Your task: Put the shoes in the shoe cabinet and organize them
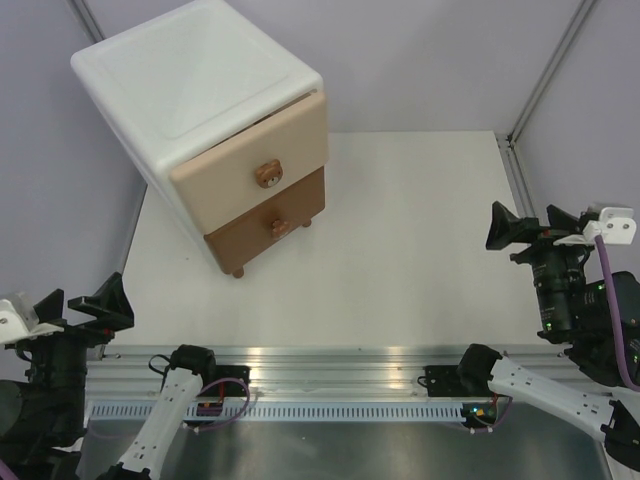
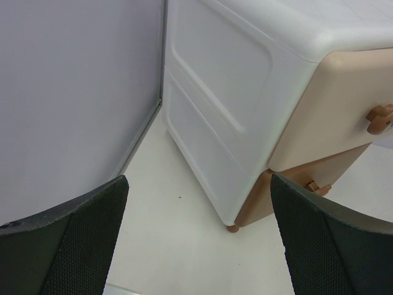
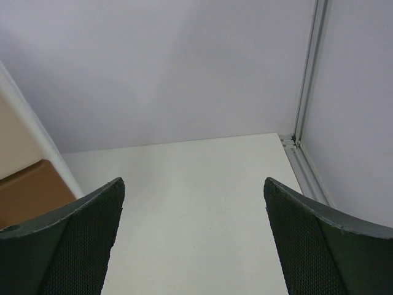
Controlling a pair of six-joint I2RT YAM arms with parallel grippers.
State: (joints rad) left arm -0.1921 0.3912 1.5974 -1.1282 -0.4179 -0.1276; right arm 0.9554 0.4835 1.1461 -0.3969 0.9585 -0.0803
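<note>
The shoe cabinet (image 1: 190,90) stands at the table's back left, turned at an angle. It is white with a beige upper drawer front (image 1: 255,155) and a brown lower one (image 1: 270,225), each with a small bear knob. Both drawers look closed or nearly so. The shoes are out of view in every frame. My left gripper (image 1: 85,305) hangs open over the near left corner. In the left wrist view the left gripper (image 2: 198,184) faces the cabinet's white side (image 2: 221,92). My right gripper (image 1: 530,228) is open at the right edge, and the right wrist view shows it (image 3: 193,184) holding nothing.
The white tabletop (image 1: 400,250) is bounded by grey walls and aluminium corner posts (image 3: 307,92). A metal rail (image 1: 330,365) runs along the near edge, by the arm bases. The cabinet's brown corner (image 3: 24,196) shows at the left of the right wrist view.
</note>
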